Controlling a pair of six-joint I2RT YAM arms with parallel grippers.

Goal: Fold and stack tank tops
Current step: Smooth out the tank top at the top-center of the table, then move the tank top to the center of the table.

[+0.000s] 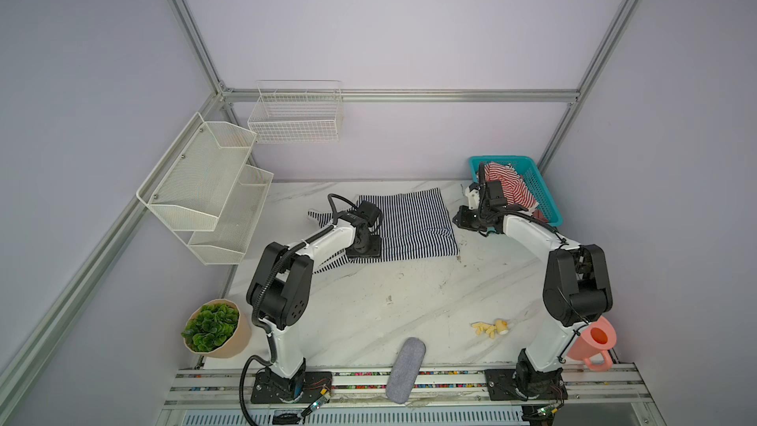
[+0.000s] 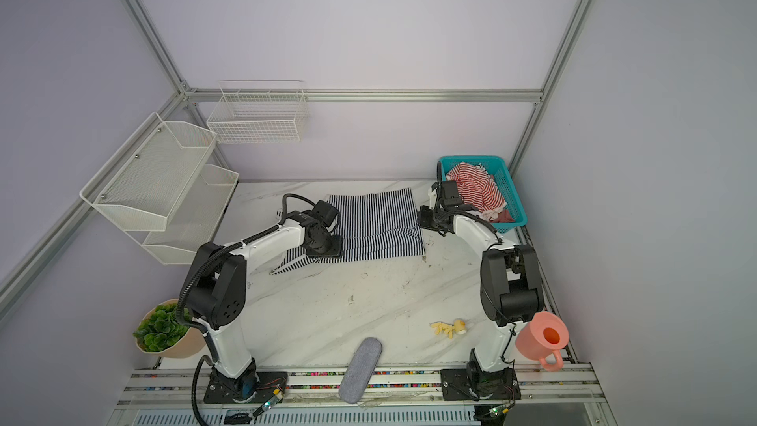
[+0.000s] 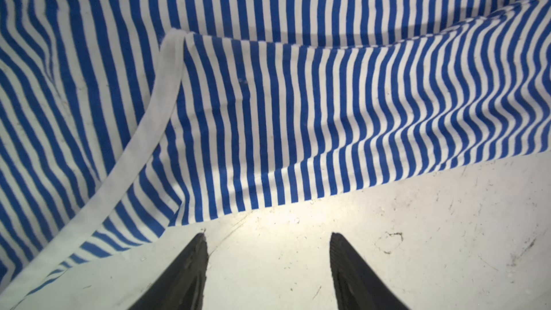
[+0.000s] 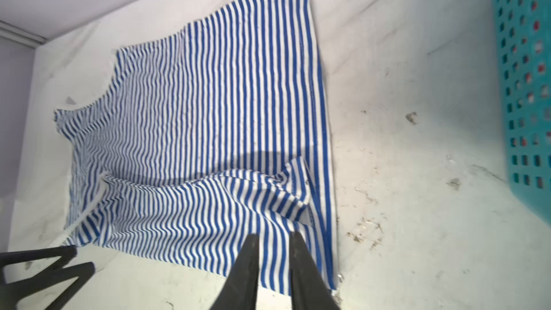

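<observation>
We see the navy tank top [image 2: 381,219] flat on the table [image 2: 327,313], the red tank top [image 2: 477,192] in the basket [image 2: 508,190].

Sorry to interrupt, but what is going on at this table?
A navy-striped tank top lies on the table, one side folded over. The left gripper stands open at its edge; the right gripper, jaws barely parted, hovers over its hem. Neither holds anything. A red-striped tank top sits crumpled in the basket.
</observation>
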